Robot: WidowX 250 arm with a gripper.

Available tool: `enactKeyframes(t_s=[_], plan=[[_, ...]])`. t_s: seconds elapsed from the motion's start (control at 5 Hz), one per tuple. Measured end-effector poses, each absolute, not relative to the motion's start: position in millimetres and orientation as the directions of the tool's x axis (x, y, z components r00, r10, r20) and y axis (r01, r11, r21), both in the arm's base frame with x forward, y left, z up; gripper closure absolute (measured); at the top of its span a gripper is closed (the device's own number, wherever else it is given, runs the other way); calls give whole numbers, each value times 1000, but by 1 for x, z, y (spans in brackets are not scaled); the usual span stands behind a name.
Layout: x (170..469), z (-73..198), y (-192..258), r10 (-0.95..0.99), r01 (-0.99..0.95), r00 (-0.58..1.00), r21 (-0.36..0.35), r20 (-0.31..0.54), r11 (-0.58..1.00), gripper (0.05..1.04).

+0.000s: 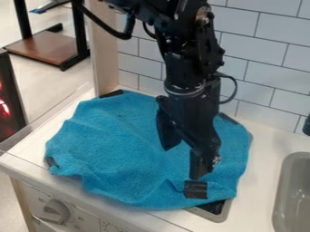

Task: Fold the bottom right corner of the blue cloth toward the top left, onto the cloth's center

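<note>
The black gripper (181, 164) hangs from the top edge over the right half of a blue cloth (115, 145), its two fingers spread apart with only cloth visible between them. One fingertip is low and near a black patch (195, 189) at the cloth's front right; whether it touches the cloth I cannot tell. The cloth lies spread and wrinkled on the counter (266, 136), with a raised fold near its front. More dark pieces show at its edges, one at the back left (111, 94).
A grey sink (290, 195) is at the right edge. White tiled wall (266, 59) stands behind the counter, and a wooden post (104, 50) rises at the back left. On the stove front below the cloth is a knob (55, 211). A grey rim (221, 215) shows under the cloth.
</note>
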State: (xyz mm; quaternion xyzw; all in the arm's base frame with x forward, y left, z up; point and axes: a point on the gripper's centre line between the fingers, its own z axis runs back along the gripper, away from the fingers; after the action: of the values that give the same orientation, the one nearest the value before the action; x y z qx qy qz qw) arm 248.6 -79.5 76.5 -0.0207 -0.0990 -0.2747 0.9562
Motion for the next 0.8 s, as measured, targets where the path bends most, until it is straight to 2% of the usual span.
enactKeyframes(t_s=[0.8], plan=[[225,57,-61,-433,438,897,-32,92,899,84]])
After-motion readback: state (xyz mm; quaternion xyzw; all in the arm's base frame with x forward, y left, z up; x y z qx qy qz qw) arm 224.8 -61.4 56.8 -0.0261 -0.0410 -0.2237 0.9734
